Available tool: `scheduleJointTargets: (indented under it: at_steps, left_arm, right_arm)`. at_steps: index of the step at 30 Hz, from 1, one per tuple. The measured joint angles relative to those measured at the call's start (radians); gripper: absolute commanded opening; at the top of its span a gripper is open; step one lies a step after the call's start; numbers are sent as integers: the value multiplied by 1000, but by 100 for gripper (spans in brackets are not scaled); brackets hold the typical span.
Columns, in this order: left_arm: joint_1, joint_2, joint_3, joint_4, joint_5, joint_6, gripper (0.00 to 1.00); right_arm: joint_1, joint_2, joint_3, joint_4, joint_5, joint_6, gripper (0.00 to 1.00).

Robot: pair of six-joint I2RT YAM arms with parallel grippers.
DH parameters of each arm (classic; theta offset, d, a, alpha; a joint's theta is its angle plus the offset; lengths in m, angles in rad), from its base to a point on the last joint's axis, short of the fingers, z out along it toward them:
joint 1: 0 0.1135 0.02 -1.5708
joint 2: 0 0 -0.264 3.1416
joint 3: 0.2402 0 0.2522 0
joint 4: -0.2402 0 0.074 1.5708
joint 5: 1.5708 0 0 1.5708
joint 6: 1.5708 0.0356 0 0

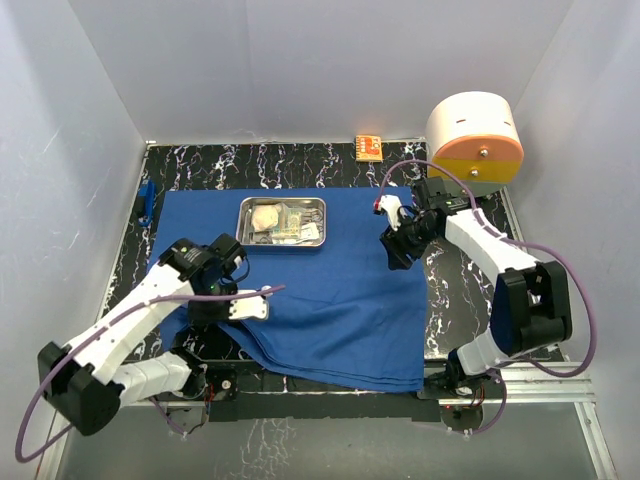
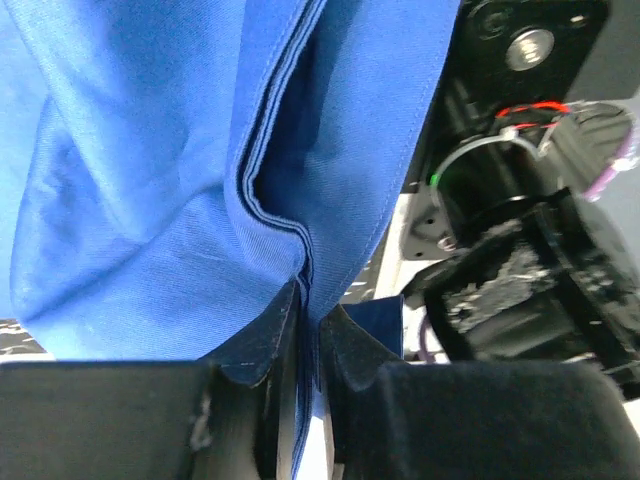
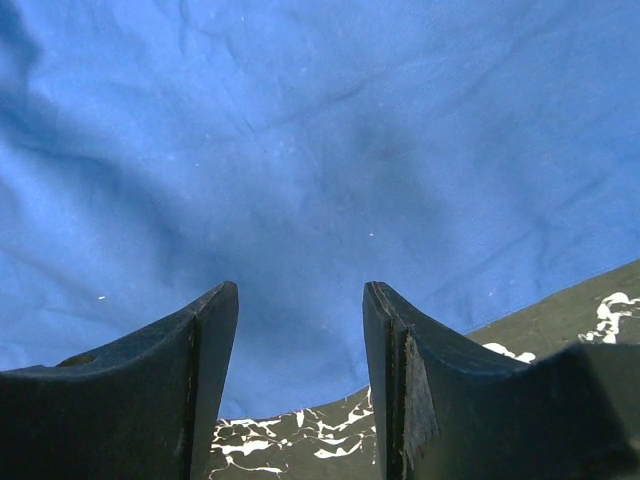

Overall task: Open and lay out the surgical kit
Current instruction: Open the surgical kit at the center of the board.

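Bending left arm low at the near-left corner, left gripper [image 2: 310, 312] clamping tight on a folded edge of the blue cloth wrap [image 1: 340, 290]. Hovering right gripper [image 3: 300, 300] over the wrap's right edge, jaws standing half apart, gripping nothing. Lying on the wrap's far part: steel tray [image 1: 240, 222], holding pale packets [image 1: 266, 214] and slim instruments [image 1: 264, 238], long axis running left-right.
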Motion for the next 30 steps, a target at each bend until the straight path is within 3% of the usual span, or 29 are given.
scheduleJointTargets:
  at_steps: [2,6,10,14,16,21,26,30]
  left_arm:
    - [7,-59,-25,-19,38,-20,20]
    - [11,-153,-29,-34,108,-59,47]
    - [11,-195,-18,-52,150,-88,63]
    - [11,-182,93,-61,204,-105,87]
    - [12,-172,202,-58,253,-114,95]
    - [14,-160,390,44,314,-208,97]
    - [55,-66,368,270,201,-332,98]
    - [189,83,343,443,169,-399,98]
  right_arm:
    - [0,27,0,-4,2,-2,51]
    - [0,85,0,-8,13,1,52]
    - [0,95,2,-2,46,35,52]
    - [0,95,19,41,119,98,54]
    - [0,95,33,71,154,127,55]
    - [0,105,90,177,241,200,56]
    - [0,205,196,290,367,275,56]
    - [0,319,270,348,445,313,57]
